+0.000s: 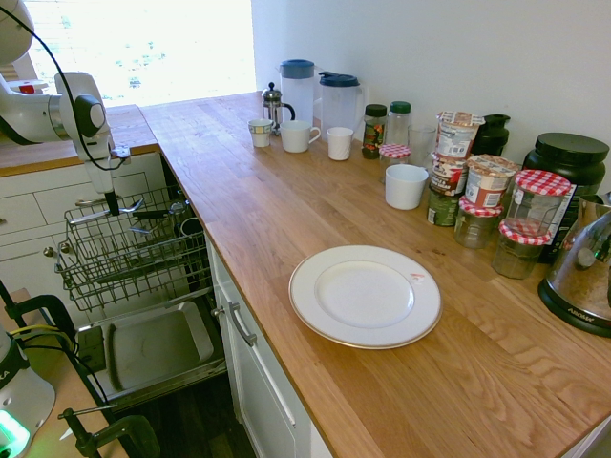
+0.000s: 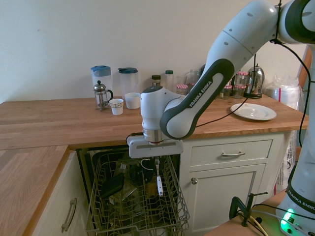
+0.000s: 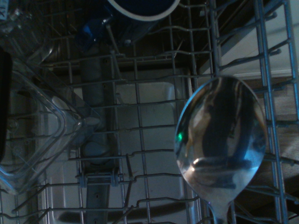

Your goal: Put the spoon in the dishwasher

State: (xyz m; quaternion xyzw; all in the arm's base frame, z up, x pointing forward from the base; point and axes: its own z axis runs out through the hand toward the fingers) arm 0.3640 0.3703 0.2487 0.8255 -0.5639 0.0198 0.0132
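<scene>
The dishwasher stands open with its grey wire rack [image 1: 124, 256] pulled out over the lowered door panel [image 1: 153, 348]. My gripper [image 2: 157, 163] hangs just above the rack [image 2: 135, 196], shut on the handle of the spoon [image 2: 159, 183]. The spoon is held roughly level, its bowl above the wires. In the wrist view the shiny bowl of the spoon [image 3: 222, 140] hovers over the rack grid [image 3: 140, 154]. From the other side my gripper [image 1: 112, 203] shows at the rack's far edge, where the spoon is too thin to make out.
A dark mug [image 2: 146, 165] and a black item [image 2: 113, 186] sit in the rack, with a clear plastic container [image 3: 42, 135]. On the wooden counter stand a white plate [image 1: 365, 296], cups, jars, jugs and a kettle [image 1: 584, 277]. White drawers [image 2: 231, 153] flank the dishwasher.
</scene>
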